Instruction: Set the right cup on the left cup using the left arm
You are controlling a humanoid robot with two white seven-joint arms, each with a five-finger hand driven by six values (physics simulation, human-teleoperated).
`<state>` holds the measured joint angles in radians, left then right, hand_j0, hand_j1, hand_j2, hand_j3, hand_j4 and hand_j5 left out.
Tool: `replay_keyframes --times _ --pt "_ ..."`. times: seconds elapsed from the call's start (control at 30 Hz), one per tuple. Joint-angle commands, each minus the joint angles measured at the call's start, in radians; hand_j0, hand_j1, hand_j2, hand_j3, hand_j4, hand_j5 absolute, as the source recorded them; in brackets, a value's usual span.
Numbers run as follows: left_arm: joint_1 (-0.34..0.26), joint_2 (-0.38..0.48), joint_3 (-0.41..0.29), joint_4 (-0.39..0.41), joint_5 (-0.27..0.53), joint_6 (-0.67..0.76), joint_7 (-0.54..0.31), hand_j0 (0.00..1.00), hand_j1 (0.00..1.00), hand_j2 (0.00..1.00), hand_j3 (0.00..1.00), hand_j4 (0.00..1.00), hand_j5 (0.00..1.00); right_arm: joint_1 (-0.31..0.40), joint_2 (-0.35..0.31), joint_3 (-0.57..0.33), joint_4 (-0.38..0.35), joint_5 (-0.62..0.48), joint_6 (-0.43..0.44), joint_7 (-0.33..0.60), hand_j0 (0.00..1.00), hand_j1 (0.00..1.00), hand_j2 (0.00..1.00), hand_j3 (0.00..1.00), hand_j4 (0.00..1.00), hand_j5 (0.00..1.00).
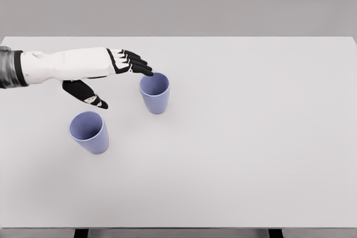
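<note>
Two lilac-blue cups stand upright on the white table. The right cup is near the table's middle left. The left cup stands closer to me and further left. My left hand reaches in from the left edge, its black fingers stretched toward the right cup's rim and its thumb spread downward. The hand is open and holds nothing; the fingertips end at the far edge of the right cup's rim. I cannot tell if they touch it.
The table's far edge runs across the top of the view and its front edge along the bottom.
</note>
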<state>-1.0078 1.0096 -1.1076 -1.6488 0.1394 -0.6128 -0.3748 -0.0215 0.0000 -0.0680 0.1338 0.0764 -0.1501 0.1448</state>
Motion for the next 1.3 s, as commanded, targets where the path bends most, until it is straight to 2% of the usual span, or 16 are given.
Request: replay_keyframes --times 0.0,0.07,0.1,0.13,0.23,0.33,0.4,0.53,0.67,0.73,0.8,0.83,1.0,1.27 --pt "0.0 0.003 -0.001 0.001 0.006 0.002 0.0 1.0 1.0 1.0 1.0 1.0 1.0 0.0 0.0 -0.001 -0.003 0.002 0.0 0.001 1.0 1.0 1.0 1.0 1.0 1.0" --pt "-0.04 -0.006 -0.001 0.056 0.006 0.002 0.0 1.0 1.0 1.0 1.0 1.0 1.0 0.011 0.0 -0.003 0.007 -0.003 0.001 -0.002 1.0 1.0 1.0 1.0 1.0 1.0" --pt "-0.063 -0.06 -0.001 0.139 0.005 0.002 0.0 1.0 1.0 1.0 1.0 1.0 1.0 0.011 0.0 -0.006 0.006 -0.003 0.001 -0.002 1.0 1.0 1.0 1.0 1.0 1.0" --pt "-0.071 -0.085 -0.001 0.17 0.002 0.002 0.0 1.0 1.0 1.0 1.0 1.0 1.0 0.009 0.0 -0.003 0.004 -0.003 0.001 -0.002 1.0 1.0 1.0 1.0 1.0 1.0" --pt "-0.075 -0.098 -0.004 0.19 -0.001 0.002 0.0 1.0 1.0 1.0 1.0 1.0 1.0 0.009 0.0 -0.001 0.006 -0.001 0.001 -0.002 1.0 1.0 1.0 1.0 1.0 1.0" --pt "-0.072 -0.16 -0.006 0.196 -0.021 0.002 0.0 1.0 1.0 1.0 1.0 1.0 1.0 0.009 0.0 -0.003 0.006 -0.003 0.001 -0.002 1.0 1.0 1.0 1.0 1.0 1.0" --pt "-0.077 -0.19 -0.047 0.196 -0.055 0.002 0.0 1.0 1.0 1.0 1.0 1.0 1.0 0.009 0.0 -0.001 0.006 -0.003 0.001 -0.002 1.0 1.0 1.0 1.0 1.0 1.0" --pt "-0.072 -0.203 -0.075 0.202 -0.121 0.002 0.002 1.0 1.0 1.0 1.0 1.0 1.0 0.009 0.0 -0.003 0.006 -0.001 0.001 -0.002 1.0 1.0 1.0 1.0 1.0 1.0" --pt "-0.066 -0.267 -0.077 0.323 -0.13 0.002 0.002 1.0 1.0 1.0 1.0 1.0 1.0 0.009 0.0 -0.001 0.006 -0.003 0.001 -0.002 1.0 1.0 1.0 1.0 1.0 1.0" --pt "-0.067 -0.266 -0.074 0.333 -0.121 0.002 0.004 1.0 1.0 1.0 1.0 1.0 1.0 0.009 0.0 -0.003 0.006 -0.003 0.001 -0.002 1.0 1.0 1.0 1.0 1.0 1.0" --pt "-0.067 -0.275 -0.075 0.386 -0.124 0.002 0.002 1.0 1.0 1.0 1.0 1.0 1.0 0.009 0.0 -0.003 0.006 -0.001 0.001 -0.002 1.0 1.0 1.0 1.0 1.0 1.0" --pt "-0.064 -0.307 -0.077 0.411 -0.129 0.002 0.002 1.0 1.0 1.0 1.0 1.0 1.0 0.009 0.0 -0.001 0.006 -0.003 0.001 -0.002 1.0 1.0 1.0 1.0 1.0 1.0" --pt "-0.063 -0.362 -0.112 0.446 -0.145 0.002 0.0 1.0 1.0 1.0 1.0 1.0 1.0 0.009 0.0 -0.003 0.006 -0.003 0.001 -0.002 1.0 1.0 1.0 1.0 1.0 1.0" --pt "-0.043 -0.398 -0.109 0.475 -0.172 0.002 0.0 1.0 1.0 1.0 1.0 1.0 1.0 0.009 0.0 -0.001 0.006 -0.001 0.001 -0.002 1.0 1.0 1.0 1.0 1.0 1.0"
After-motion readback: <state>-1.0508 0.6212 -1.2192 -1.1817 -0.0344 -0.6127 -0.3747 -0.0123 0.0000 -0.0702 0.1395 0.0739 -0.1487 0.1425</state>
